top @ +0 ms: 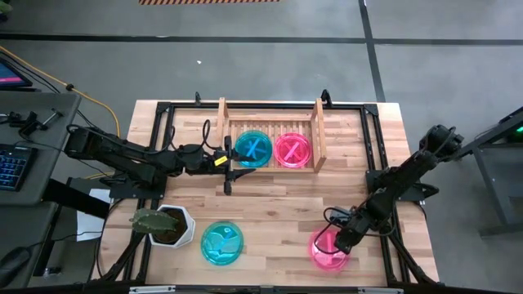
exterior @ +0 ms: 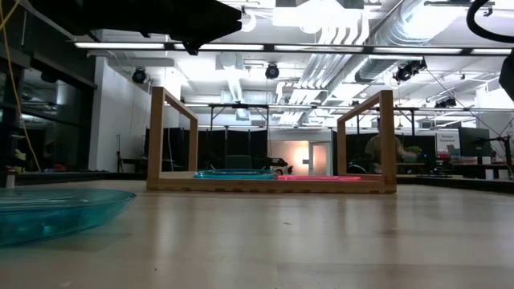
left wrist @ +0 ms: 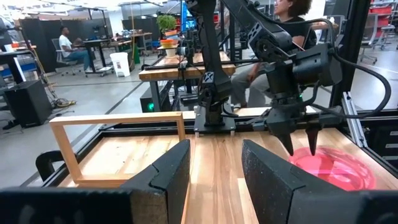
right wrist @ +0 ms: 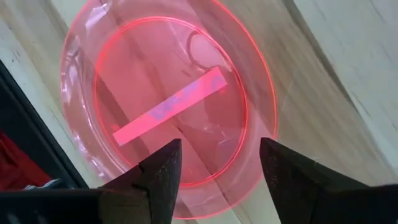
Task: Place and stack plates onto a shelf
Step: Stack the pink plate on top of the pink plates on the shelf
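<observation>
On slatted wooden shelf [top: 315, 135], translucent round plates [top: 253, 149].

right gripper [right wrist: 214, 171] above pink plate [right wrist: 168, 106], fingers [right wrist: 158, 171] spread apart, not touching it. plate lies flat on wooden tabletop [right wrist: 323, 81], close to table's dark edge [right wrist: 31, 124]. shiny tape strip [right wrist: 169, 106] runs diagonally across plate's middle. fingertips frame plate's rim nearest camera.
</observation>
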Robot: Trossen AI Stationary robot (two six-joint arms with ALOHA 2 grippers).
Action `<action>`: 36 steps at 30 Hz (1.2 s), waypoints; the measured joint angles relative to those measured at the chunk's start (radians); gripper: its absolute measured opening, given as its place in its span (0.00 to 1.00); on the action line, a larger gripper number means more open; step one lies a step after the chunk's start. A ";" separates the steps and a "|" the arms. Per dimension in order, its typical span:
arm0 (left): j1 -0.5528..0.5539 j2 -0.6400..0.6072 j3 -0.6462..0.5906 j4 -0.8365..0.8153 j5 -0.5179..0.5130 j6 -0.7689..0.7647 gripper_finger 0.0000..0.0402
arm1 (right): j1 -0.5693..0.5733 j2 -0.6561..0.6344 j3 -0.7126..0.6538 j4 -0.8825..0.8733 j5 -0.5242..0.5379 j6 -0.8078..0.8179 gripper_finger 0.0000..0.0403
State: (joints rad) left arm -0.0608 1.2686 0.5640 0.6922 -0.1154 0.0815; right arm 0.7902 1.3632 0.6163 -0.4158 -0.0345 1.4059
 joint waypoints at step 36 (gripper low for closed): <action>0.000 0.000 0.000 -0.016 0.000 -0.002 0.33 | 0.009 -0.002 -0.025 -0.052 0.018 0.034 0.47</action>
State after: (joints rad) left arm -0.0605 1.2684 0.5640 0.6762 -0.1154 0.0792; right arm 0.7994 1.3617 0.5911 -0.4674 -0.0161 1.4403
